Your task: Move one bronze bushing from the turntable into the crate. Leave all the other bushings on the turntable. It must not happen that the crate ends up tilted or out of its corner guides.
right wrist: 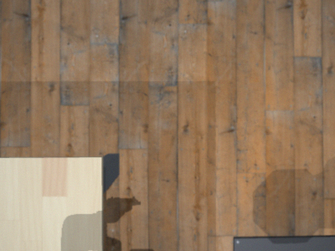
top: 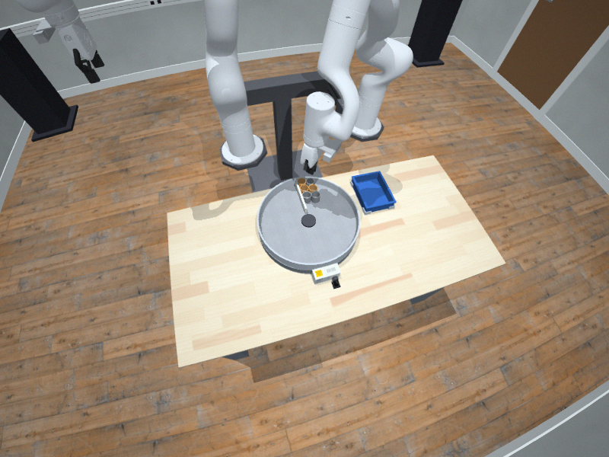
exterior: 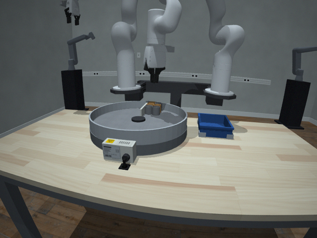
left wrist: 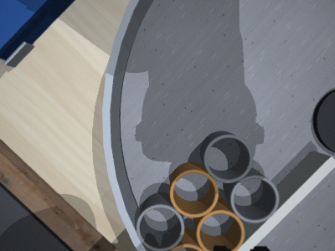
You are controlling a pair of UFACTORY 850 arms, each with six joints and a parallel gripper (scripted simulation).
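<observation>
Three bronze bushings [top: 313, 187] [exterior: 160, 109] [left wrist: 193, 210] and three grey bushings [top: 315, 196] [exterior: 155, 110] [left wrist: 255, 217] stand upright and close together on the turntable [top: 290, 241] [exterior: 115, 135] [left wrist: 188, 84], beside its white divider. The left wrist view cuts off one bronze bushing at the bottom. My left gripper [top: 310, 170] [exterior: 155, 82] [left wrist: 241, 249] hangs above the bushings' side of the turntable, only narrowly open, with nothing between its fingers. The blue crate [top: 376, 191] [exterior: 214, 131] [left wrist: 21, 25] sits level within its corner guides [exterior: 202, 135]. My right gripper [top: 96, 71] [exterior: 73, 23] is open and empty, high and far from the turntable.
The white divider [top: 301, 199] [exterior: 143, 110] [left wrist: 289, 205] runs from near the black hub [top: 308, 220] [exterior: 138, 119] toward the rim. The turntable's raised rim lies between bushings and crate. A white control box [top: 326, 273] [exterior: 119, 150] stands at the turntable's front.
</observation>
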